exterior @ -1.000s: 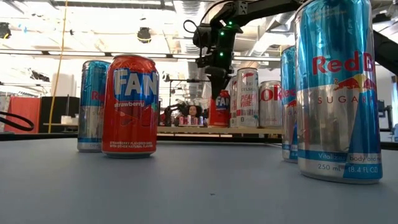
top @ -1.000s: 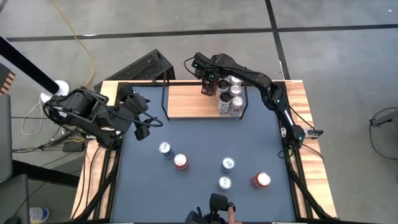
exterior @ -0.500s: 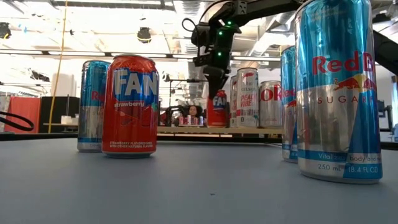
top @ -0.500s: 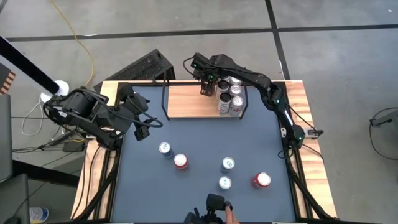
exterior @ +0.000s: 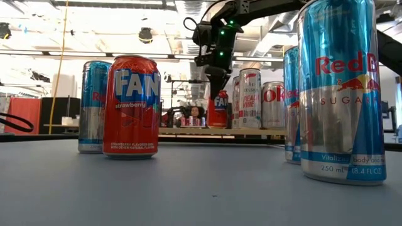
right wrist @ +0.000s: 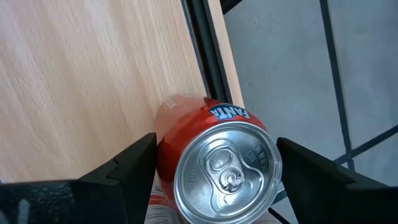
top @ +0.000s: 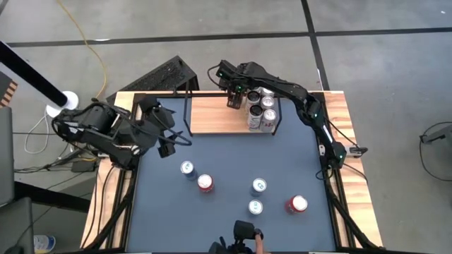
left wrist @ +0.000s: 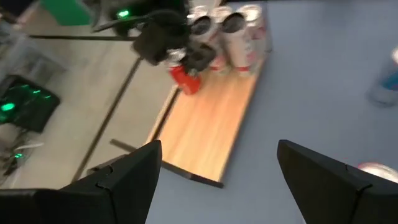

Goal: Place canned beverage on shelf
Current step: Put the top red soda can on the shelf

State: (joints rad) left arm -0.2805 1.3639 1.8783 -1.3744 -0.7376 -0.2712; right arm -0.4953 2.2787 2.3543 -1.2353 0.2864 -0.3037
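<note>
The shelf [top: 219, 115], a light-wood board with a black wire frame, lies at the table's far edge, with several cans [top: 260, 107] standing at its right end. My right gripper [top: 235, 97] is over the shelf's far edge, left of those cans, shut on a red Fanta can [right wrist: 217, 168]. In the low view the can [exterior: 218, 110] is about upright, its base level with the board; whether it rests there I cannot tell. My left gripper [left wrist: 217, 180] is open with nothing between its fingers, above the table's far left [top: 168, 135], and looks toward the shelf [left wrist: 205, 134]. My right gripper pinches the red can's side wall just below its top rim [right wrist: 163, 146] between its two fingers, one on each side. The fingers slant down onto it from above. The can's top faces the wrist camera, and its base is at the shelf's far edge.
Five loose cans stand on the dark table top: a blue one [top: 187, 168], a red one [top: 205, 183], two more blue ones [top: 258, 185] [top: 255, 207] and another red one [top: 298, 204]. A person's hand [top: 260, 238] is at the near edge. A black rack [top: 166, 74] lies beyond the far left corner.
My right gripper's red can has shifted slightly toward the table's left, away from the shelved cans, staying upright. My left gripper has edged slightly toward the shelf and rolled a little.
</note>
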